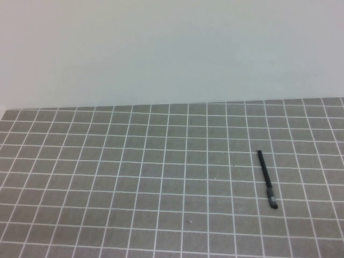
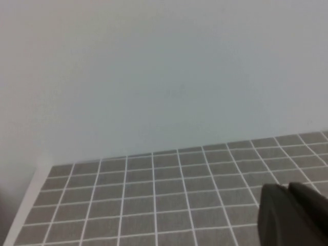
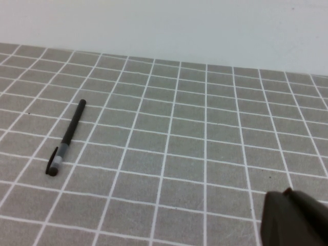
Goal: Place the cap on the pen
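Observation:
The thin black pen (image 1: pixel 264 167) lies flat on the grid mat at the right, pointing away from me. The short grey cap with a dark end (image 1: pixel 272 200) sits in line on its near end; no silver tip shows. The right wrist view also shows the pen (image 3: pixel 73 125) and the cap (image 3: pixel 55 162) with its clip. My right gripper (image 3: pixel 287 193) is shut and empty, well off to the side of the pen. My left gripper (image 2: pixel 289 190) is shut and empty above the mat's left part. Neither gripper shows in the high view.
The grey grid mat (image 1: pixel 134 177) covers the table. A plain white wall (image 1: pixel 172 48) rises behind its far edge. The mat's left edge (image 2: pixel 31 197) shows in the left wrist view.

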`<control>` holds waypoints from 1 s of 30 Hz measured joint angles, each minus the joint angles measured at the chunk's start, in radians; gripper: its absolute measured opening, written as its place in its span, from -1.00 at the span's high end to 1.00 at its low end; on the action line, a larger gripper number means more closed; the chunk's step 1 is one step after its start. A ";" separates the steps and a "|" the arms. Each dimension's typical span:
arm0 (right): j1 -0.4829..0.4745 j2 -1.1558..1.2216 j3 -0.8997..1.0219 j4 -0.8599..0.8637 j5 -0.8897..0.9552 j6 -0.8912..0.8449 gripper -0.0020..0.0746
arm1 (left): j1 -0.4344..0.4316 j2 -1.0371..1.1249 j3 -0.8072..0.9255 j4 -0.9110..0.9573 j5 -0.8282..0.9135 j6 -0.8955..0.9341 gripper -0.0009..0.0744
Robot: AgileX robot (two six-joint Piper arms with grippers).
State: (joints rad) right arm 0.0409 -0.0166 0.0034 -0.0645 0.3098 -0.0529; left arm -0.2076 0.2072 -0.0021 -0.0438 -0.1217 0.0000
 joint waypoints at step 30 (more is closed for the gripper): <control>0.000 0.002 0.000 0.000 0.000 0.000 0.95 | 0.117 -0.217 0.003 -0.051 0.434 -0.024 0.98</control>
State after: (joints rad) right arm 0.0409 -0.0149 0.0034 -0.0645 0.3098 -0.0529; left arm -0.0902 -0.0094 0.0013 -0.0947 0.3125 -0.0244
